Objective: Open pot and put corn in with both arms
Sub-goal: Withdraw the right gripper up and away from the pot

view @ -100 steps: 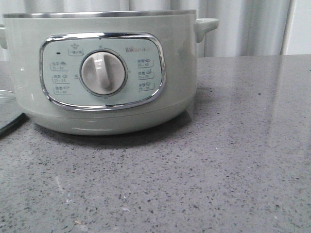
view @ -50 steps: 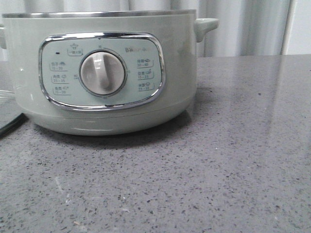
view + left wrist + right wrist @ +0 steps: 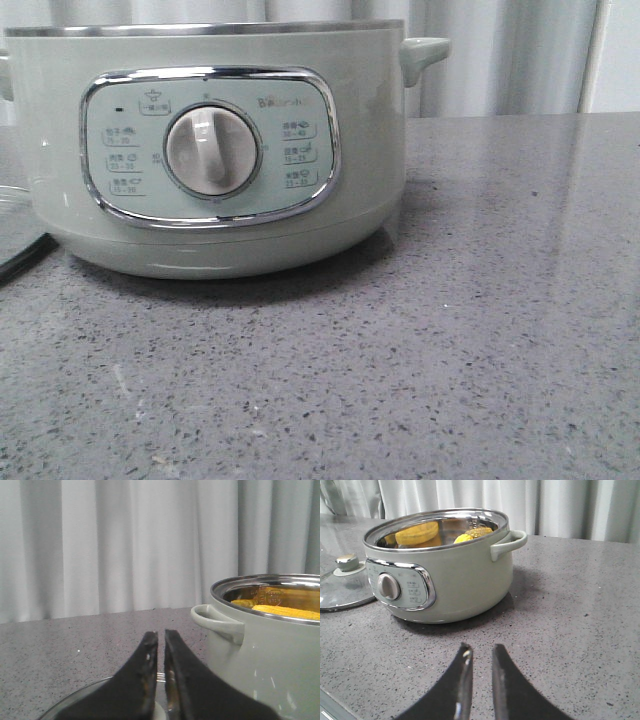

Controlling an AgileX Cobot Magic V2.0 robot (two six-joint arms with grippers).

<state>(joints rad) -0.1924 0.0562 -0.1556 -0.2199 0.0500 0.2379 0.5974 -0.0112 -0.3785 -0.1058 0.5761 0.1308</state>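
Observation:
The pale green pot (image 3: 215,150) stands open on the grey table, its dial panel facing the front camera. It also shows in the right wrist view (image 3: 445,575) and the left wrist view (image 3: 260,650). The yellow corn (image 3: 475,531) lies inside the pot and is seen over the rim in the left wrist view (image 3: 285,611). My left gripper (image 3: 161,635) is shut and empty, low over the glass lid (image 3: 95,695), beside the pot's side handle. My right gripper (image 3: 481,650) is slightly open and empty, over bare table in front of the pot. Neither gripper shows in the front view.
The glass lid (image 3: 345,585) with its metal knob (image 3: 346,562) lies flat on the table beside the pot; its edge shows in the front view (image 3: 10,215). The lid's dark rim runs by the pot's base. Pale curtains hang behind the table.

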